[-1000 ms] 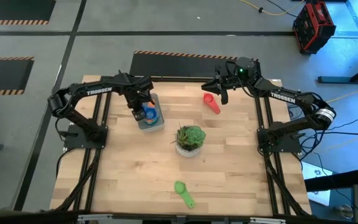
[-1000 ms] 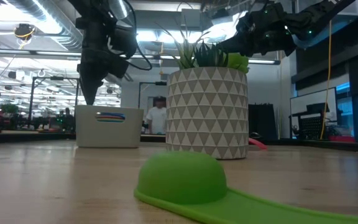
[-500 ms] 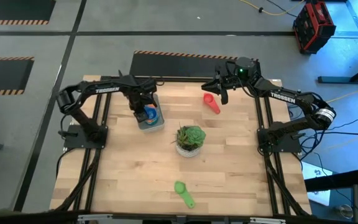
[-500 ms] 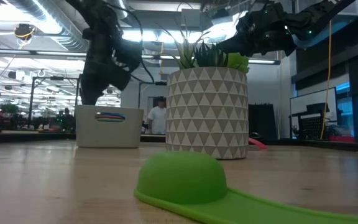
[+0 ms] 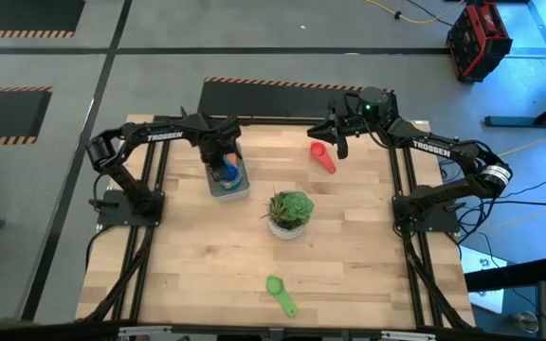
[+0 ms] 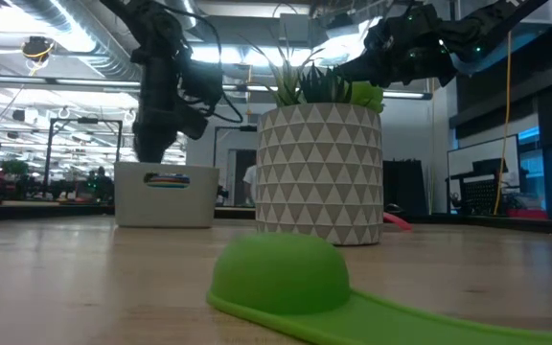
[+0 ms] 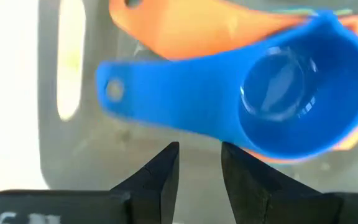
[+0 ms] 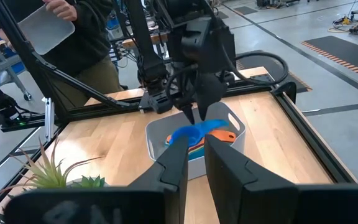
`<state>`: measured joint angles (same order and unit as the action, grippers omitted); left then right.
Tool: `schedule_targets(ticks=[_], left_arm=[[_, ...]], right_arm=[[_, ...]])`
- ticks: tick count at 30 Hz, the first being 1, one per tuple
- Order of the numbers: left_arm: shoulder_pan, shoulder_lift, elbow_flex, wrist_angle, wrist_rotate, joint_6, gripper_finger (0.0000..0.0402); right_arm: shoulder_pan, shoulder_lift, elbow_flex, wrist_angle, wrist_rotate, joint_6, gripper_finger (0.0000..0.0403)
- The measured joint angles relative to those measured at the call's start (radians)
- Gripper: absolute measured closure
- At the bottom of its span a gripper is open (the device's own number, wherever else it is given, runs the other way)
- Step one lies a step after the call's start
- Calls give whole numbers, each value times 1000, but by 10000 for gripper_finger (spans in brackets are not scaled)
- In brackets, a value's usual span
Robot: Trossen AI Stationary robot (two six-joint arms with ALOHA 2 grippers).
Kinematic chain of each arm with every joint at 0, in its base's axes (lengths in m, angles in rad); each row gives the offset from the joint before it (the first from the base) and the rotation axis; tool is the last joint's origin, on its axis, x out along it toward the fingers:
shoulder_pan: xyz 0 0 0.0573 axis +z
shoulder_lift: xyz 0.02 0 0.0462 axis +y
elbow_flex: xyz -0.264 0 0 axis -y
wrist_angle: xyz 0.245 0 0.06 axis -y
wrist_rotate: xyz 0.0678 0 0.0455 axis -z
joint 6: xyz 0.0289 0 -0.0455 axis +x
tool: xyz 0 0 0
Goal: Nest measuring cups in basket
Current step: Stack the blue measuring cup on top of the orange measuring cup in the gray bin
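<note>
The left claw (image 5: 222, 163) hangs over the basket (image 5: 238, 189), which sits on the far left part of the table (image 5: 197, 256); its fingers (image 7: 160, 177) stand slightly apart with nothing between them, just above the blue cup (image 7: 253, 106), which lies on top of an orange cup (image 7: 185, 28) inside the basket. The other cups stacked below are mostly covered (only a sliver of colour shows at the rim of the pile), so which colours lie there cannot be made out. In the high view the arm hides much of the basket's far end. The red cup (image 5: 322, 155) lies on the far right part of the table, beside the right claw (image 5: 337, 142), which hovers there with its fingers (image 8: 178, 163) nearly together and empty. The green cup (image 5: 280, 294) lies alone near the table's front edge, bowl down, its handle cut off by the low view's border. A potted plant (image 5: 289, 214) stands mid-table and in the low view screens most of the red cup. In the right wrist view, a person (image 8: 82, 37) stands beyond the table, cut off at the picture's edge.
</note>
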<state>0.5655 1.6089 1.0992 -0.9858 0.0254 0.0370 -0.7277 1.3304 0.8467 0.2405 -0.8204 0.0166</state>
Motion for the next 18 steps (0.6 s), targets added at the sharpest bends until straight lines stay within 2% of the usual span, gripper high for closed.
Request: schedule_targets(ticks=[8, 18], left_arm=[[-1, 0, 0, 139, 0, 0, 289], [-3, -42, 0, 136, 1, 1, 290]], right_arm=[[0, 0, 0, 0, 0, 0, 344], [0, 0, 0, 0, 0, 0, 344]])
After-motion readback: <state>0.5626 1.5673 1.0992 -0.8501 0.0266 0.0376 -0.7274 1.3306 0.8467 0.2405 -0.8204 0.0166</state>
